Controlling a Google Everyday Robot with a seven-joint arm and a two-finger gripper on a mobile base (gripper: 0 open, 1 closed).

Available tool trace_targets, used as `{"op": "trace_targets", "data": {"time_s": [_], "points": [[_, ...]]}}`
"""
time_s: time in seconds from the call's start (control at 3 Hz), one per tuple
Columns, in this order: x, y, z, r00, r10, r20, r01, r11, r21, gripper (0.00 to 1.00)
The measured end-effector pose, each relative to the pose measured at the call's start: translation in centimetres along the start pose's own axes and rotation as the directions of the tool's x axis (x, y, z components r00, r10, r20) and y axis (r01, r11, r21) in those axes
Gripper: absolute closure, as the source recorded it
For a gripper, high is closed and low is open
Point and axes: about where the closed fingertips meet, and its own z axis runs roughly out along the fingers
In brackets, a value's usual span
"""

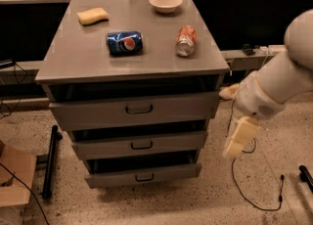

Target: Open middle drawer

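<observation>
Drawer, middle [171, 143], grey metal, low wide front with small dark bail handle [142, 145] at centre; set in grey metal three-drawer cabinet [73, 62], between taller top drawer [88, 114] and bottom drawer [171, 172]. Long axis level, running left to right across the view; front face turned toward the camera, handle lying flat against it. Dark gap above the front; interior in shadow, contents not to be told. Gripper [239, 137], cream-coloured, at end of white robot arm [279, 82], hanging in the air off the cabinet's right side at about the height of the middle drawer, apart from it and from the handle; spread fully open. On cabinet top: yellow sponge [92, 15], rear left; blue soda can [124, 42] on its side, centre; orange-red soda can [186, 40] on its side, to the right; pale shallow bowl [166, 2], rear, upright. On speckled floor [171, 204]: brown cardboard box [14, 180] at left, black cable [254, 197] below the gripper.
</observation>
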Motion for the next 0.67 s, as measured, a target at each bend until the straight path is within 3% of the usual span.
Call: {"op": "trace_targets", "data": {"time_s": [0.67], "points": [[1.1, 1.5, 8.9, 0.995, 0.020, 0.094, -0.013, 0.9975, -0.069, 0.00]]}}
